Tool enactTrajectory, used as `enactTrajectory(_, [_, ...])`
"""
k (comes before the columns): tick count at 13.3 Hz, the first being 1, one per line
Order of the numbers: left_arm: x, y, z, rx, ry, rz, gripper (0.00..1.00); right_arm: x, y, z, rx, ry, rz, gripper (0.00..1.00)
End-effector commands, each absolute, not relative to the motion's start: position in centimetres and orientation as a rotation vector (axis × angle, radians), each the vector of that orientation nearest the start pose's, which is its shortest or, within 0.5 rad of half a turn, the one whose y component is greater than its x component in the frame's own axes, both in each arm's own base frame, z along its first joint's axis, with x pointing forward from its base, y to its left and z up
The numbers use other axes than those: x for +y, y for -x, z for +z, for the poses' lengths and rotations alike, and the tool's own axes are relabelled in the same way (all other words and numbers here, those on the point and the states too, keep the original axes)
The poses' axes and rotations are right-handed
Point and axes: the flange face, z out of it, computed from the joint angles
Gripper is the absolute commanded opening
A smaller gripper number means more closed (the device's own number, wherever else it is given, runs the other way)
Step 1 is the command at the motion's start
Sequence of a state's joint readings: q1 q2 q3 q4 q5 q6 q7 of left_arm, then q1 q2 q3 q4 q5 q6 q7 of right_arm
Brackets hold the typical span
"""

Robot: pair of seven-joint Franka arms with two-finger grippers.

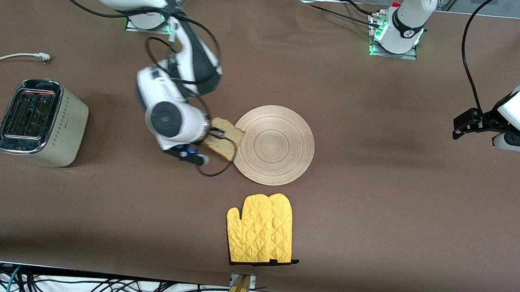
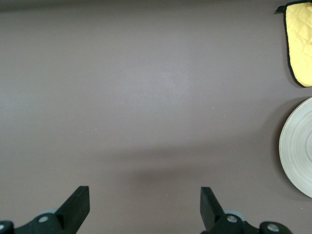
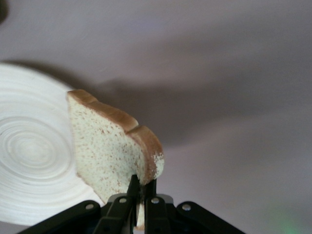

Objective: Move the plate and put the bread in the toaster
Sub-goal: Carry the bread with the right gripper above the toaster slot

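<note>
One slice of bread hung pinched in your right gripper over the plate rim at nine o'clock; left gripper waited agape and empty; next, I judged, carry it edge-down to the toaster slots.

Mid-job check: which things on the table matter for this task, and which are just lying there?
In the job:
bread, held edge-on by the shut right gripper over the plate's rim
plate
toaster, on the right arm's side

Lying about:
yellow oven mitt
left gripper, open, waiting
</note>
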State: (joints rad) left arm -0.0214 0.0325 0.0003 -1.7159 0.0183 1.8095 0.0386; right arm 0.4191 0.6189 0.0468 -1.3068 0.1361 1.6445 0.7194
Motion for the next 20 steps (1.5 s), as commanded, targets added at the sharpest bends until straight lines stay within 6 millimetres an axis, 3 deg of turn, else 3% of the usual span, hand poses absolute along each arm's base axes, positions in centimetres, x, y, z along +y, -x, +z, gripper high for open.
enactTrajectory(1, [-0.5, -58.5, 56.2, 0.133, 3.115, -0.095, 1.00, 24.9, -63.4, 41.4, 0.418, 3.223, 0.544, 0.00])
enactTrajectory(2, [-0.6, -58.7, 56.8, 0.128, 3.124, -0.117, 1.00, 22.8, -63.3, 44.0, 0.366, 3.313, 0.516, 0.00])
enactTrajectory(5, [-0.6, -58.7, 57.9, 0.102, 3.159, -0.149, 1.00, 12.7, -64.1, 47.3, 0.224, 3.505, 0.603, 0.00])
enactTrajectory(7, [-0.7, -58.6, 59.6, 0.103, 3.177, -0.144, 1.00, 4.3, -64.7, 48.6, 0.136, 3.506, 0.717, 0.00])
enactTrajectory(9, [-1.0, -58.3, 60.0, 0.112, 3.166, -0.103, 1.00, -2.9, -64.7, 49.1, 0.075, 3.503, 0.814, 0.00])
enactTrajectory(12, [-0.2, -57.7, 59.6, 0.159, 3.161, -0.036, 1.00, -10.2, -64.7, 48.7, -0.130, 3.502, 0.948, 0.00])
enactTrajectory(15, [-0.1, -57.5, 59.2, 0.199, 3.158, -0.012, 1.00, -14.1, -64.2, 46.6, -0.156, 3.506, 1.015, 0.00])
enactTrajectory(17, [0.0, -57.6, 59.3, 0.189, 3.158, -0.014, 1.00, -15.3, -64.7, 45.1, -0.183, 3.545, 1.020, 0.00])
enactTrajectory(20, [-0.3, -57.7, 59.1, 0.186, 3.159, -0.007, 1.00, -17.2, -65.0, 44.6, -0.173, 3.578, 1.006, 0.00])
